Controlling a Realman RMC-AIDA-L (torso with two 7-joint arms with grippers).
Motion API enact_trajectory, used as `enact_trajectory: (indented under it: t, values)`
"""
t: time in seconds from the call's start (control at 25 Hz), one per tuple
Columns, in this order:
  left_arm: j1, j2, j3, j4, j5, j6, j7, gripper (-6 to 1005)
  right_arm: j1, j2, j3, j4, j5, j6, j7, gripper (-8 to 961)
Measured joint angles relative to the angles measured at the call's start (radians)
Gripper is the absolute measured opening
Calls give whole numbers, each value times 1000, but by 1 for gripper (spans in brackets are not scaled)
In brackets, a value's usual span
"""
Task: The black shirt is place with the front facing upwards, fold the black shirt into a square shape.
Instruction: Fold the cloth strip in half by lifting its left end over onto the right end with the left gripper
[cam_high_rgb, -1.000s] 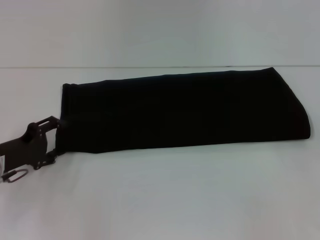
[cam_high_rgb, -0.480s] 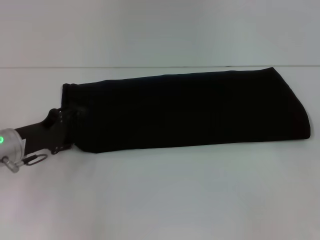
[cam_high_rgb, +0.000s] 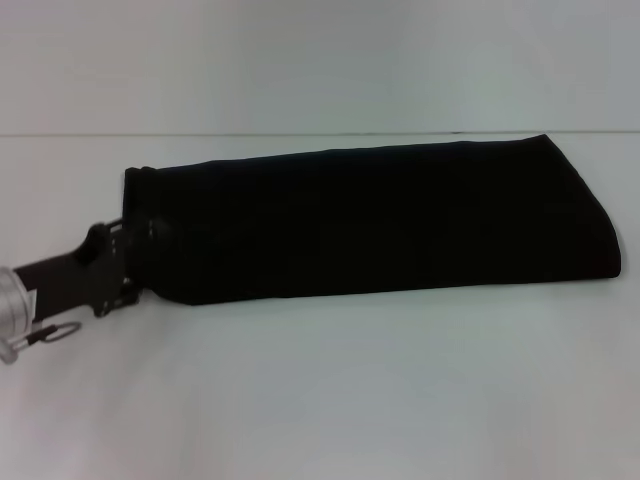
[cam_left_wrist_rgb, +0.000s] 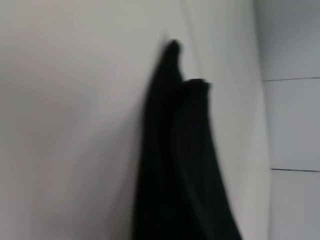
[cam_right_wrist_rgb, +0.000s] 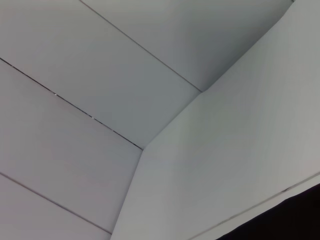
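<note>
The black shirt lies folded into one long band across the white table, wider at its right end. No lettering shows on it. My left gripper sits at the band's left end, reaching in from the left edge, its tips lost against the black cloth. In the left wrist view the shirt runs away from the camera as a dark folded strip. The right gripper shows in no view.
The table's far edge meets a pale wall behind the shirt. The right wrist view shows wall panels, the table's pale surface and a dark patch in one corner.
My left gripper has moved right, from just off the shirt's left end onto its edge. The shirt's lower left corner now sits a little further right. The rest of the band has not shifted.
</note>
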Motion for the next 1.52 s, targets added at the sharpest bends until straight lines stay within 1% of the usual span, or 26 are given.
enact_trajectory:
  t: [0.2, 0.44, 0.6, 0.76, 0.92, 1.24, 1.52]
  values:
    - [-2, 1, 2, -4, 46, -25, -13, 792, -3, 2, 0, 1, -1, 0, 0, 945]
    - [-50, 9, 22, -54, 52, -106, -9, 790, -6, 4, -4, 2, -1, -1, -1, 945]
    - [-76, 8, 25, -65, 53, -141, -2, 789, -12, 5, 0, 12, -2, -6, -11, 945]
    - [-96, 8, 44, -69, 54, -144, 2, 787, -17, 4, 0, 16, -2, -8, -13, 944]
    - [-98, 6, 80, -47, 52, -129, 11, 786, -22, 3, 2, 16, -1, -9, -13, 944]
    - [-86, 5, 76, -39, 49, -124, 60, 578, -24, -4, 5, 16, 5, -12, -13, 944]
    - [-82, 5, 65, -30, 25, -137, 179, 320, -22, -5, 7, 15, 6, -10, -13, 944]
